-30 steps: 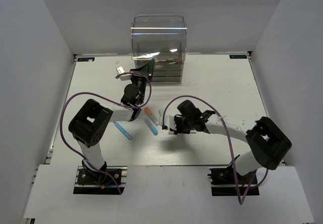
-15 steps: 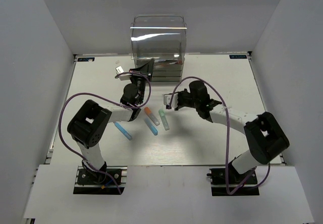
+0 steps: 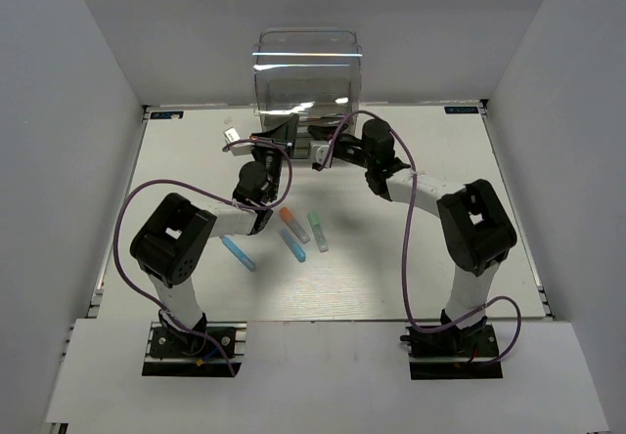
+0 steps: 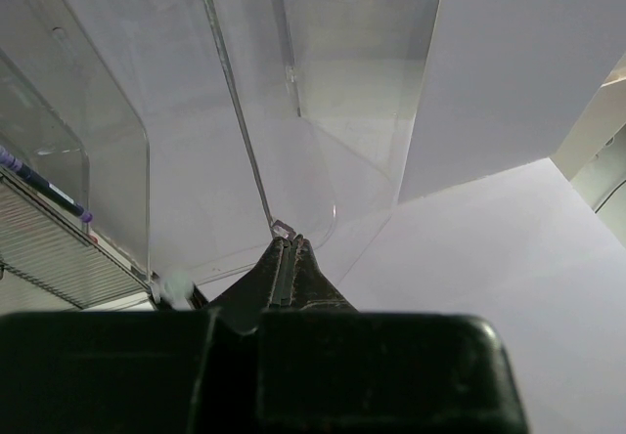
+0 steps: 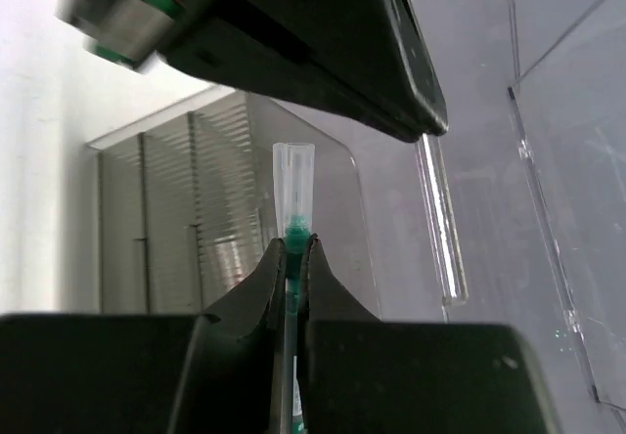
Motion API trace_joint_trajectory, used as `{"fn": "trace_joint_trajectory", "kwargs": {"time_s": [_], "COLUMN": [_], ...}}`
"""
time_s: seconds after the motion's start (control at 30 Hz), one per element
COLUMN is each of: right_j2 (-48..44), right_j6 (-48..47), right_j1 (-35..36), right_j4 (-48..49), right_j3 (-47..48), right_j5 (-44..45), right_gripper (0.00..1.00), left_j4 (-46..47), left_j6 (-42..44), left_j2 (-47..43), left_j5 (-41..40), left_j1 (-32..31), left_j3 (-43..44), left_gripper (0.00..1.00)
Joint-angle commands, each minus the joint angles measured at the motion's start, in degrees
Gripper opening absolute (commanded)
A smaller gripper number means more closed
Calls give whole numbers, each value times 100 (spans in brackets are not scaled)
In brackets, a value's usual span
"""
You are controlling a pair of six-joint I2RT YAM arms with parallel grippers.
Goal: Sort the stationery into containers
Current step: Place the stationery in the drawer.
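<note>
The clear cabinet (image 3: 308,72) stands at the table's back middle. My left gripper (image 3: 286,133) is at its front, shut on the thin clear edge of the cabinet's raised lid; the jaws (image 4: 286,243) pinch that edge. A dark purple pen (image 4: 44,185) lies in the clear top compartment. My right gripper (image 3: 322,152) is beside the left one at the cabinet front, shut (image 5: 291,246) on a thin green pen (image 5: 292,175) with a clear cap, pointing at the clear top compartment. Two light-blue markers (image 3: 238,253) (image 3: 295,246), an orange one (image 3: 289,220) and a mint-green one (image 3: 318,231) lie on the table.
The left gripper's black body (image 5: 303,43) hangs close above the green pen's tip. Both arms' purple cables (image 3: 137,209) loop over the table. White walls close in the left, right and back sides.
My right arm has swung from the table's middle, near the markers, back to the cabinet front, carrying the green pen. The left gripper has stayed on the lid's edge.
</note>
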Motion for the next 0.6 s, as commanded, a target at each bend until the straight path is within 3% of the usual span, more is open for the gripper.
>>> {"fn": "trace_joint_trajectory", "kwargs": {"time_s": [0.0, 0.27, 0.57], "right_j2": [350, 1132, 1327], "right_j6": [-23, -49, 30], "right_j1": [-90, -239, -319], "right_j4": [646, 673, -206], "right_j3": [460, 1277, 1489], "right_j5": [22, 716, 901], "right_gripper": [0, 0, 0], "left_j4": [116, 116, 63], "left_j6": [50, 50, 50], "left_j2": [-340, -288, -235], "left_j5": [-18, -18, -18], "left_j1": [48, 48, 48], "left_j3": [132, 246, 299], "left_gripper": [0, 0, 0]}}
